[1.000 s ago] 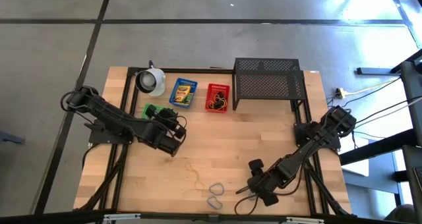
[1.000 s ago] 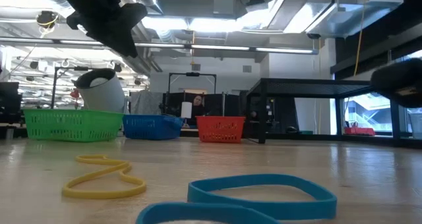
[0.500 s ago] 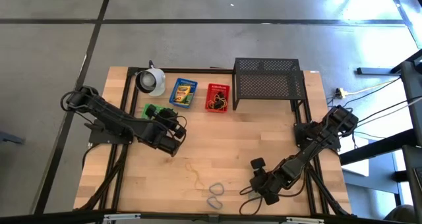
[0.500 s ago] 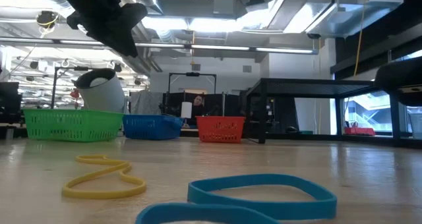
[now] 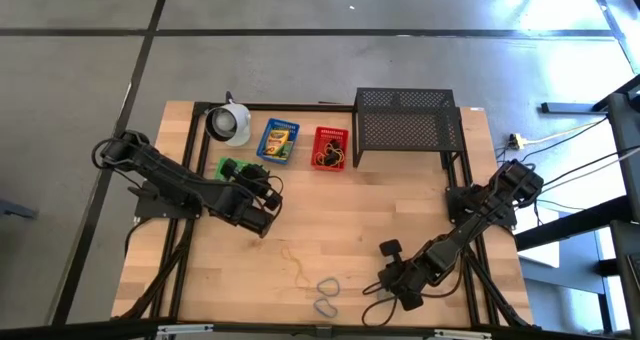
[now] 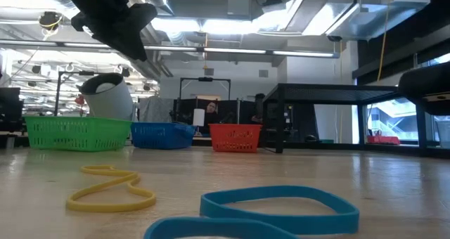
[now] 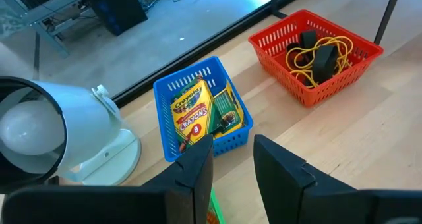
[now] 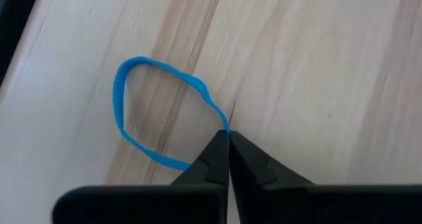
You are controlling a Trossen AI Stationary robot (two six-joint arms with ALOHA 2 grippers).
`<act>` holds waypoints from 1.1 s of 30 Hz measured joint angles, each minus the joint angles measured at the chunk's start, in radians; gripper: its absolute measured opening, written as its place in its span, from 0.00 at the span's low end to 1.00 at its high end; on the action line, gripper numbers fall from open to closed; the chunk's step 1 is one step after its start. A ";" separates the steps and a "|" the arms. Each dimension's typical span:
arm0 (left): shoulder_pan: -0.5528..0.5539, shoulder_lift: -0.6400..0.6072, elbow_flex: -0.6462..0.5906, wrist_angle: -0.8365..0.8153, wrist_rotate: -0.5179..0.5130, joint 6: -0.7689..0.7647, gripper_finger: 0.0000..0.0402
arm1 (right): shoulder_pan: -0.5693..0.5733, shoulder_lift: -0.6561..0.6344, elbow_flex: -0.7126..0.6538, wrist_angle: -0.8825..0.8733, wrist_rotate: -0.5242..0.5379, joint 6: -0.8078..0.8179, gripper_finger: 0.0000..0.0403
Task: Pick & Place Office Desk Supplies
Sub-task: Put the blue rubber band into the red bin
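Here we see the right gripper [image 8: 228, 145] low at the table's near edge, its fingers pinched together at the rim of a blue rubber band [image 8: 153, 112]. From the wrist view the tips meet right where the loop's edge passes them, but we cannot tell whether the band is truly caught between them or merely touched. The loop lies flat on the wooden table [image 5: 400, 200], its long axis running away from the fingertips and a little to one side, so we judge that a straight lift would test the grip.

The left gripper [image 7: 232, 159] hangs well apart, near the baskets, its fingers standing narrowly apart with nothing between them; the right arm is far the nearer to the band. A yellow rubber band [image 6: 109, 188] lies loose well to the left of the blue one.

In the blue basket [image 7: 173, 95] we read "Crayola Crayons" and an "8" on a crayon box [image 7: 191, 112]. The red basket [image 7: 280, 56] holds yellow bands and dark clips [image 7: 321, 58].
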 joint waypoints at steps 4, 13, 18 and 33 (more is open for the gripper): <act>0.000 0.000 0.000 0.000 0.000 0.000 0.25 | -0.005 -0.024 -0.004 -0.002 0.004 0.024 0.01; 0.000 0.000 0.000 0.040 -0.002 0.009 0.25 | -0.080 -0.186 -0.007 -0.017 0.185 0.051 0.01; 0.000 0.000 0.000 0.126 -0.004 0.116 0.25 | -0.147 -0.276 -0.006 0.003 0.395 0.058 0.01; -0.001 0.034 0.000 0.556 0.117 0.577 0.28 | -0.381 -0.339 -0.003 0.147 0.519 0.011 0.01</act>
